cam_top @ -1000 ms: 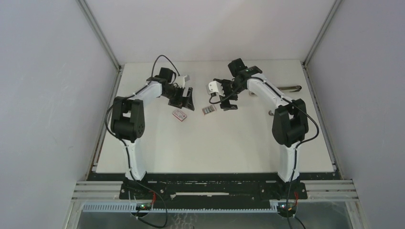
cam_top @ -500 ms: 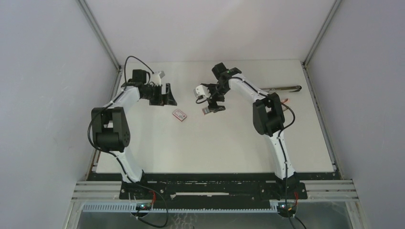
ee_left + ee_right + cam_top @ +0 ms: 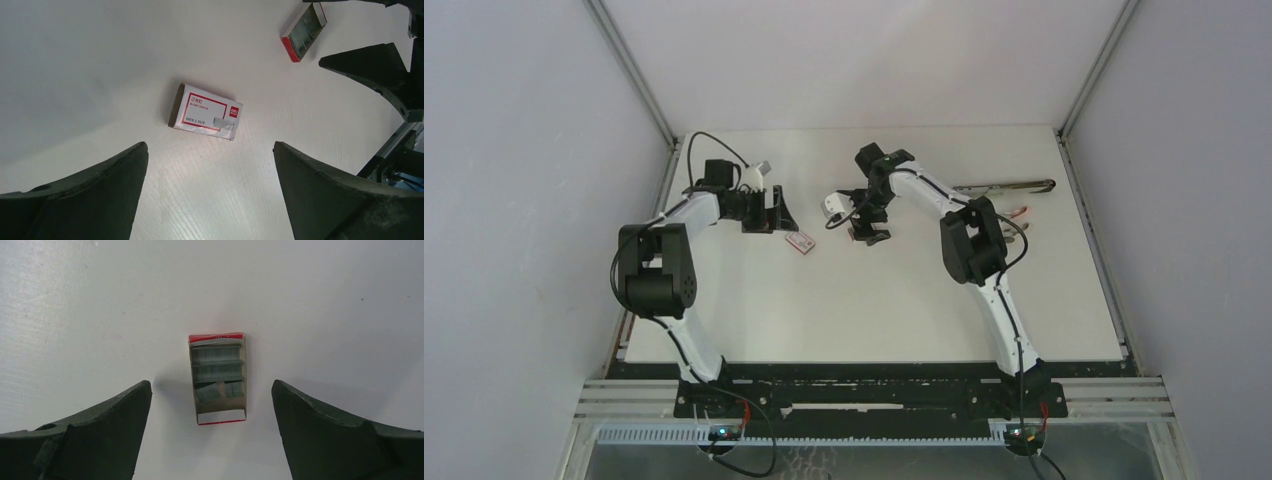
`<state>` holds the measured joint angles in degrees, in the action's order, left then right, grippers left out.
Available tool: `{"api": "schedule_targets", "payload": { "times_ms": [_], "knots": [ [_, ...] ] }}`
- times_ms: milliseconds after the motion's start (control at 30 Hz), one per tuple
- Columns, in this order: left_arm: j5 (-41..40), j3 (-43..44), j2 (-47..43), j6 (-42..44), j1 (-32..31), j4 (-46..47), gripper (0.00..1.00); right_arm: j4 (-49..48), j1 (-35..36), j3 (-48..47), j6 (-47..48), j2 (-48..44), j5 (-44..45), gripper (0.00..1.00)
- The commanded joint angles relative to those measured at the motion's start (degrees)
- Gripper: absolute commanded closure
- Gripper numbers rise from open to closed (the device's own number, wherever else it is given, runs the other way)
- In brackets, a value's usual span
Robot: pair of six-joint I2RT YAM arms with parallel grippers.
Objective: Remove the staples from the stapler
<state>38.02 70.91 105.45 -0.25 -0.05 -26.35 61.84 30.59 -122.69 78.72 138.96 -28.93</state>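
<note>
The stapler (image 3: 1004, 186), long, thin and metallic, lies at the back right of the table, far from both grippers. My right gripper (image 3: 870, 231) is open and hangs over an open red-and-white tray (image 3: 218, 385). Short grey staple strips (image 3: 218, 371) lie inside the tray, between my open fingers in the right wrist view (image 3: 210, 385). My left gripper (image 3: 776, 212) is open and empty. A closed red-and-white staple box (image 3: 205, 111) lies on the table just ahead of it in the left wrist view (image 3: 210, 145). I cannot make out any loose staples by the stapler.
The closed box (image 3: 800, 241) lies between the two grippers. A small reddish thing (image 3: 1021, 211) lies just in front of the stapler. The open tray (image 3: 302, 31) and a right finger (image 3: 380, 70) show in the left wrist view.
Both arms swung to the left. My right gripper moved left and came over the open tray. My left gripper moved left, then a little nearer, beside the closed box.
</note>
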Motion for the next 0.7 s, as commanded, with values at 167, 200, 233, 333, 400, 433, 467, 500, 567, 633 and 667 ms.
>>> {"api": "schedule_targets", "payload": {
  "times_ms": [167, 200, 233, 333, 400, 433, 467, 500, 567, 633, 667],
  "knots": [
    [3.1, -2.5, 0.8, -4.3, 0.5, 6.6, 0.00, 0.2, 0.4, -1.0, 0.4, 0.6, -0.1, 0.18],
    [3.2, -2.6, 1.0, -4.4, 0.6, 6.7, 0.00, 0.2, 0.5, -1.0, 0.5, 0.6, -0.2, 0.18],
    [3.3, -2.5, 1.3, -4.5, 0.5, 6.8, 0.00, 0.2, 0.6, -1.0, 0.5, 0.6, -0.2, 0.18],
    [3.5, -2.7, 1.8, -4.9, 0.5, 7.1, 0.00, 0.4, 0.9, -1.1, 1.0, 0.8, 0.0, 0.20],
    [3.4, -2.7, 2.0, -5.2, 0.6, 7.5, 0.00, 0.4, 1.1, -1.1, 1.1, 0.9, 0.2, 0.22],
    [3.4, -2.8, 2.1, -5.4, 0.6, 7.7, 0.00, 0.4, 1.2, -1.1, 1.2, 1.0, 0.4, 0.22],
    [3.4, -2.8, 2.2, -5.6, 0.5, 7.8, 0.00, 0.4, 1.3, -1.1, 1.2, 1.1, 0.6, 0.24],
    [3.4, -2.9, 2.3, -5.7, 0.5, 8.0, 0.00, 0.4, 1.4, -1.1, 1.1, 1.2, 0.5, 0.26],
    [3.3, -2.9, 2.5, -6.0, 0.6, 8.4, 0.00, 0.2, 1.6, -1.2, 1.0, 1.3, 0.5, 0.28],
    [3.4, -3.0, 2.8, -6.1, 0.5, 8.6, 0.00, -0.2, 1.7, -1.3, 0.6, 1.3, 0.5, 0.32],
    [3.5, -3.0, 2.9, -6.2, 0.5, 8.7, 0.00, -0.2, 1.7, -1.3, 0.5, 1.4, 0.7, 0.35]
  ]
}}
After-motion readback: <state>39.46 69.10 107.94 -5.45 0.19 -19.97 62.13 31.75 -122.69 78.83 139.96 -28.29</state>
